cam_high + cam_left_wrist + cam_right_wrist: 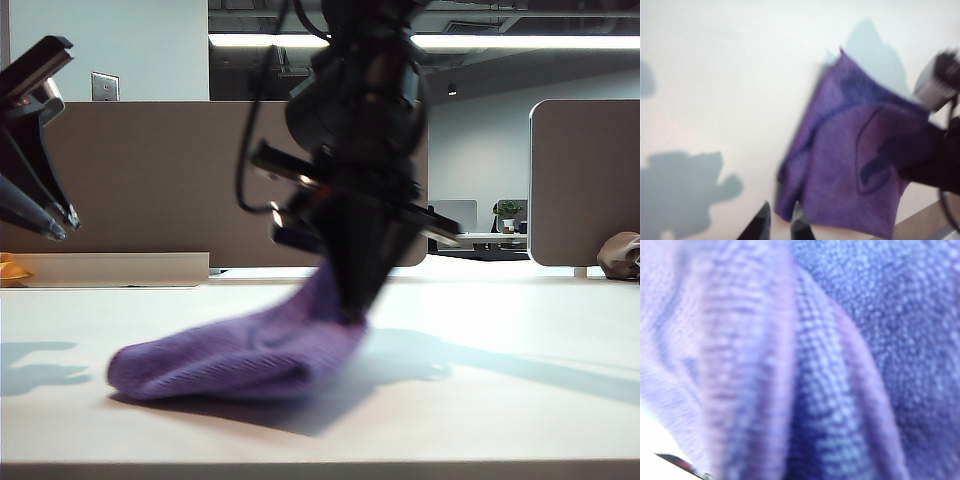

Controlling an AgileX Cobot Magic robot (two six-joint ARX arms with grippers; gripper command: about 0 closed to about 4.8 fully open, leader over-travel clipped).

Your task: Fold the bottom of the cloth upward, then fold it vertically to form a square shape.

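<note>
The purple cloth (235,355) is lying bunched on the white table (500,400), a little left of the middle in the exterior view, with one end pulled up off the surface into a peak. The right gripper (350,305) is pointing down at that raised end from above, its tips buried in the fabric, and its jaws are clenched on the cloth; the dark arm above it is blurred. In the right wrist view the cloth (805,355) is filling almost the whole picture, its fuzzy weave in soft folds right against the camera, with only a sliver of table showing at one corner. The left gripper (55,225) is hanging in the air at the far left edge of the exterior view, well apart from the cloth and above the table. In the left wrist view its two dark fingertips (760,225) are standing a little apart with nothing between them, so it is released and gripping nothing, and the cloth (840,165) is spreading out just beside them with the right arm (935,150) sitting on its far side. A brownish lump (620,255) is resting at the far right of the table, near a grey partition (585,180).
</note>
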